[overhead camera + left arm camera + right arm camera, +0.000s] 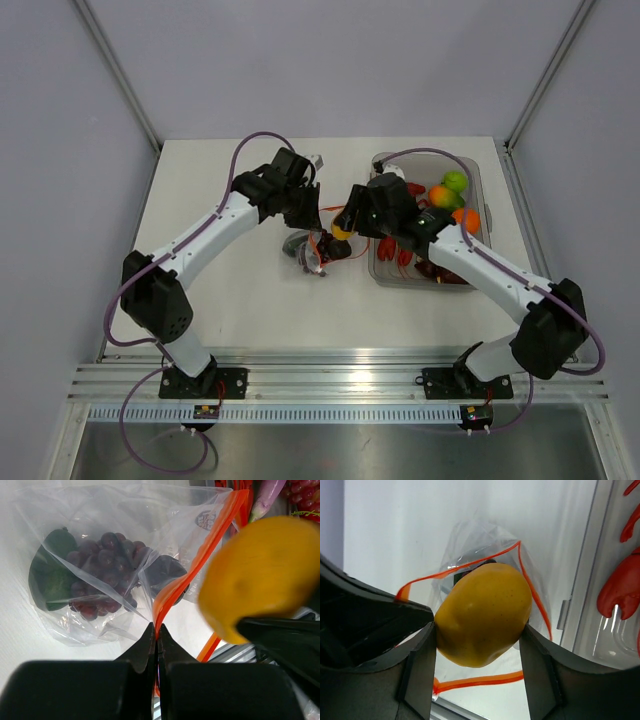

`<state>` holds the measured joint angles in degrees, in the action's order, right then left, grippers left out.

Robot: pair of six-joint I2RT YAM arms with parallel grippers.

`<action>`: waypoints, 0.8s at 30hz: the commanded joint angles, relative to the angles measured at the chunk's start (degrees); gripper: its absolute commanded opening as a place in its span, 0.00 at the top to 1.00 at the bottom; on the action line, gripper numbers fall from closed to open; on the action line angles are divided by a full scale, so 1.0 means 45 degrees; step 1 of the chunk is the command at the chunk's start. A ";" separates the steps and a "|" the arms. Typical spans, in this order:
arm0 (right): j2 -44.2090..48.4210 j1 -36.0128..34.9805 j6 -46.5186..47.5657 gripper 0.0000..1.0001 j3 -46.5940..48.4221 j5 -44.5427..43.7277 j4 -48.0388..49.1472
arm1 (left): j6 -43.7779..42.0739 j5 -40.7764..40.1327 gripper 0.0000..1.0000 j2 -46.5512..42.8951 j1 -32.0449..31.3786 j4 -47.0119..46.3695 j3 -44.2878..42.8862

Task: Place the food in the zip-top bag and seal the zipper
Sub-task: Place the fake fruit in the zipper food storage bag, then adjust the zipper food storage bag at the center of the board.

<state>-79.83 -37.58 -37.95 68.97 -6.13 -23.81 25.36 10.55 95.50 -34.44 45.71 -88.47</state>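
The zip-top bag [303, 250] lies centrally on the worktop [215, 175], at 9 o'clock from the clear tub [377, 272], with grapes [102, 565] inside. The left end effector [157, 632] is pressed together on the zipper [200, 555], holding one lip up. The right end effector [477, 630] pinches a yellow fruit [485, 612] at the mouth. Lower the fruit past the orange lip before you release; hold the lip high throughout.

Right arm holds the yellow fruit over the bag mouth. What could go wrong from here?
The yellow fruit looks nearly as wide as the opening inside the zipper; released off-centre, it may catch the strip and roll away. The left gripper pinches the zipper at one spot only, so the floppy bag could sag shut.
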 commanded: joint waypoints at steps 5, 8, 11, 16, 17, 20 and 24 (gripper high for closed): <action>-0.1926 -0.0965 0.0231 0.07 0.1664 0.0073 -0.0215 | 0.0066 0.0195 1.00 -0.0637 0.0152 -0.0413 -0.0165; -0.1676 -0.0984 0.0289 0.01 0.1627 -0.0374 -0.0275 | 0.0008 0.0215 1.00 -0.0598 0.0152 -0.0334 -0.0340; -0.0954 -0.0965 0.0523 0.02 0.1529 -0.1622 -0.0488 | -0.0011 0.0215 1.00 -0.0579 0.0191 -0.0334 -0.0380; 0.0102 -0.0263 0.0661 0.06 0.1141 -0.2934 -0.1251 | 0.0008 0.0312 1.00 -0.0520 0.0230 -0.0412 -0.0244; 0.0491 -0.0068 0.0622 0.08 0.0984 -0.2896 -0.1212 | 0.0008 0.0371 1.00 -0.0501 0.0230 -0.0432 -0.0224; 0.1059 0.0947 0.0272 0.21 0.0397 -0.2565 -0.1134 | 0.0047 0.0391 1.00 -0.0481 0.0230 -0.0452 -0.0263; 0.1003 0.2432 0.0211 0.48 0.0064 -0.1472 -0.1484 | 0.0008 0.0410 1.00 -0.0520 0.0230 -0.0413 -0.0399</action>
<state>-75.05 -29.58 -36.56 70.54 -14.48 -28.99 25.36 10.79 95.09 -33.67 45.69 -88.47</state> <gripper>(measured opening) 0.560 0.005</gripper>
